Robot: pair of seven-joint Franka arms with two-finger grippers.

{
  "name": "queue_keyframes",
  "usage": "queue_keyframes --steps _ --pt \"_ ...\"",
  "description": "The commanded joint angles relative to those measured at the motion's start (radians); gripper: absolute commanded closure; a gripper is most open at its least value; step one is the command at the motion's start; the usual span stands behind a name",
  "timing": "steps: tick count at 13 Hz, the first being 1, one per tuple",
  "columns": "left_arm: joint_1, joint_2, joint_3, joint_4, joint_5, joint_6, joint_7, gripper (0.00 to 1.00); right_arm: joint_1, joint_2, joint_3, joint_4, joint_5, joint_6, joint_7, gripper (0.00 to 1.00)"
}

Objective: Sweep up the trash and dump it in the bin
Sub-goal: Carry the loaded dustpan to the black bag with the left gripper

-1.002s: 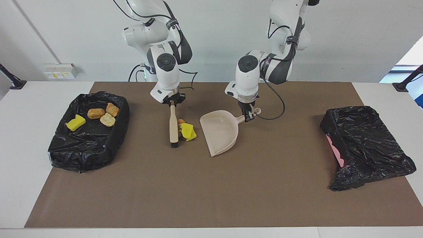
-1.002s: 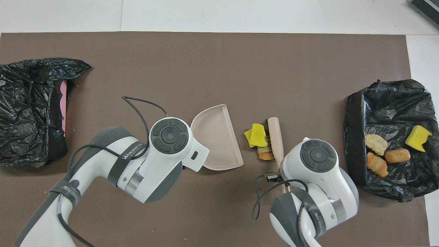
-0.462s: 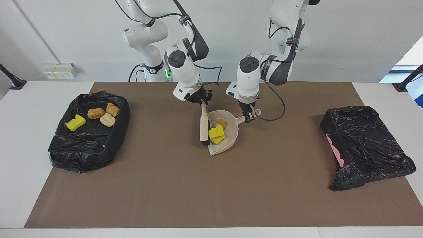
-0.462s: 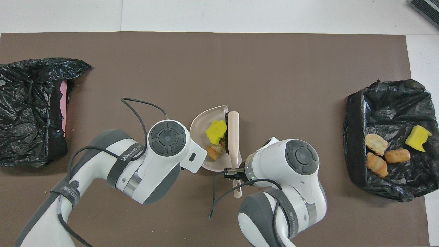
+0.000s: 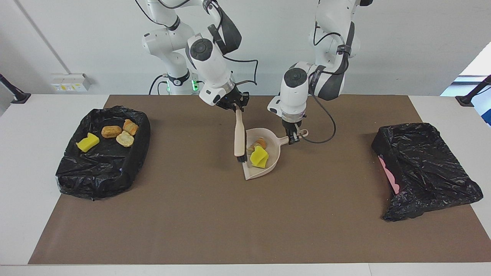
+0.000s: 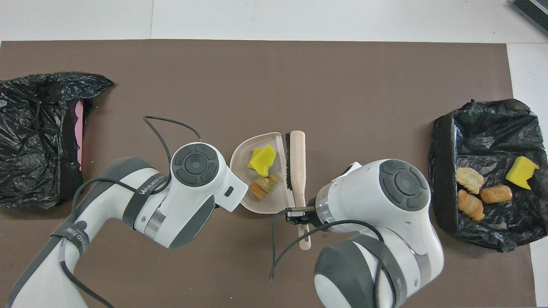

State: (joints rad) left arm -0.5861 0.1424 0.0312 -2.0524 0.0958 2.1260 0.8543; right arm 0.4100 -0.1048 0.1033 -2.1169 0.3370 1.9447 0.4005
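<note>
In the overhead view, the left tool and the dustpan [image 6: 257, 179] handle under it are being hidden by the left arm's wrist housing. The brush [image 6: 298, 164] handle below the right tool [image 6: 299, 212] is being partly covered. Both arms are being cut off by the frame edges.

White arms, grey joints, black cables
</note>
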Motion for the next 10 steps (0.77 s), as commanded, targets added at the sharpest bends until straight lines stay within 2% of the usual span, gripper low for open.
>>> queue_keyframes --steps 1,3,5,8,10 --pt "0.055 -0.020 -0.002 -0.014 0.018 0.017 0.081 1.00 -0.011 -0.079 0.013 -0.032 -0.064 -0.091 0.085 1.00" --pt "0.110 -0.055 -0.002 -0.002 0.018 0.003 0.124 1.00 0.012 -0.128 0.019 -0.086 -0.067 -0.122 0.107 1.00" --pt "0.170 -0.110 -0.001 0.000 0.018 -0.004 0.205 1.00 0.138 -0.115 0.024 -0.130 -0.067 -0.109 0.188 1.00" --pt "0.302 -0.188 -0.001 0.001 0.018 -0.040 0.352 1.00 0.222 -0.125 0.029 -0.196 -0.070 -0.102 0.224 1.00" --pt "0.405 -0.201 0.003 0.015 0.010 -0.070 0.432 1.00 0.243 -0.139 0.032 -0.286 -0.069 -0.025 0.245 1.00"
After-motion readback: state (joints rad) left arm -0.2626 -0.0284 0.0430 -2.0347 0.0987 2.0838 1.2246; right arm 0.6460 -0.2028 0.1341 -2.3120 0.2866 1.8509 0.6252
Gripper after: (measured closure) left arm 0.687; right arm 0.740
